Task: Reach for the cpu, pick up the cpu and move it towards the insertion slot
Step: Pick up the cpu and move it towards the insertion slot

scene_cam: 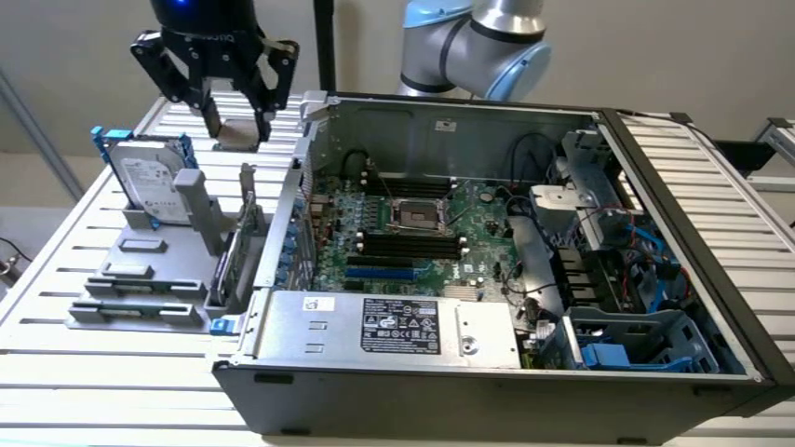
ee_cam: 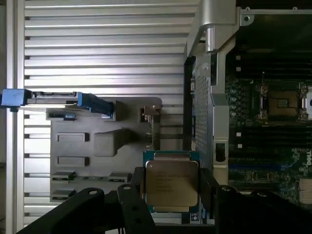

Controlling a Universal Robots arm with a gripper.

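We note the cpu has a brushed, dull silvery metal top. The gripper looks matt black. The insertion slot has a shiny metal frame. The worktop is ribbed, pale, satin metal. The holder block looks like matt grey plastic.

- You have an open computer case on the slatted tabletop.
- On the exterior view's left of it sits a grey holder tray.
- A hard drive with blue rails stands upright at the tray's far end.
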